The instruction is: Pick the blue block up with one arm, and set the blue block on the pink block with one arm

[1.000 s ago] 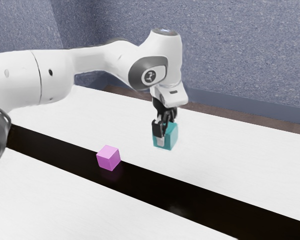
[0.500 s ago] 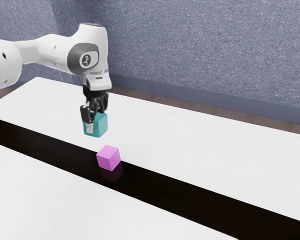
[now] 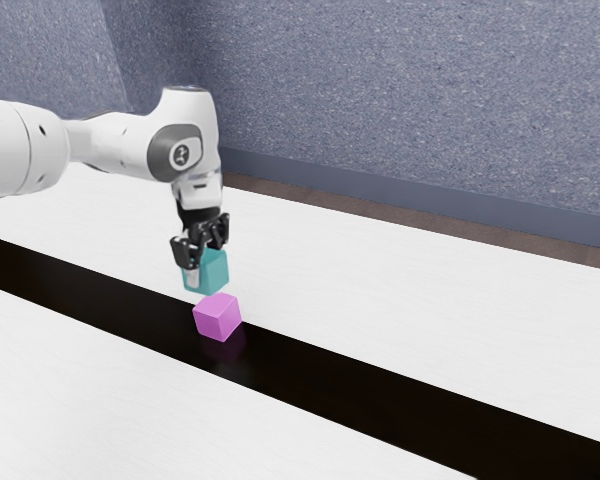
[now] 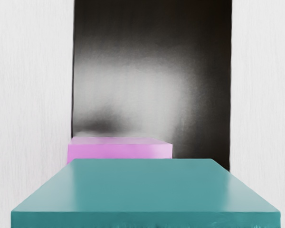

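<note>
We hold the blue block (image 3: 217, 272) off the table, pinched between the two black fingers of the gripper (image 3: 204, 264). The jaws stand only as wide as the block, one finger pressed to each of two opposite faces, and its lower part hangs below the fingertips.

In the exterior view the blue block sits just above the pink block (image 3: 217, 316) and slightly toward the exterior view's left. Its lower edge is close to the pink block's top, but we cannot tell whether the two touch. In the wrist view the blue block (image 4: 147, 192) lies right under our hand. A strip of the pink block (image 4: 118, 151) shows past its far edge, so the two are not squarely stacked.

The pink block rests on the black strip (image 3: 380, 392) that crosses the white table (image 3: 440, 285). The white arm (image 3: 100, 145) reaches in from the exterior view's left, in front of the blue-grey wall (image 3: 430, 90).

A second ago the blue block was in the same grip, well off to the exterior view's right of the pink block and low over the white surface. Half a second ago we had carried it past the pink block to the exterior view's left, higher and clearly apart from it. Now it has come back and down, close over the pink block, which has not moved.
</note>
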Tool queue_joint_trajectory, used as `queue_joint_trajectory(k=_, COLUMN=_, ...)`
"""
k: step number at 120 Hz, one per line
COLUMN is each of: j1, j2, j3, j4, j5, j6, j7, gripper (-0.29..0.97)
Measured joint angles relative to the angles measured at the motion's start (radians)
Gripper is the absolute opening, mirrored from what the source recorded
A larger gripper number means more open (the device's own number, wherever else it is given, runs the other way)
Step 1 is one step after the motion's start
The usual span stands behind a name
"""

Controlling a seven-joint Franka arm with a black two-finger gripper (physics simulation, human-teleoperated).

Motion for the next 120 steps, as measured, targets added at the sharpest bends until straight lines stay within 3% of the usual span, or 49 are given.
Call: queue_joint_trajectory(k=120, j1=0.004, j2=-0.007, j3=0.031, j4=-0.039, j5=-0.008, j6=0.077, j7=0.113, gripper=0.34)
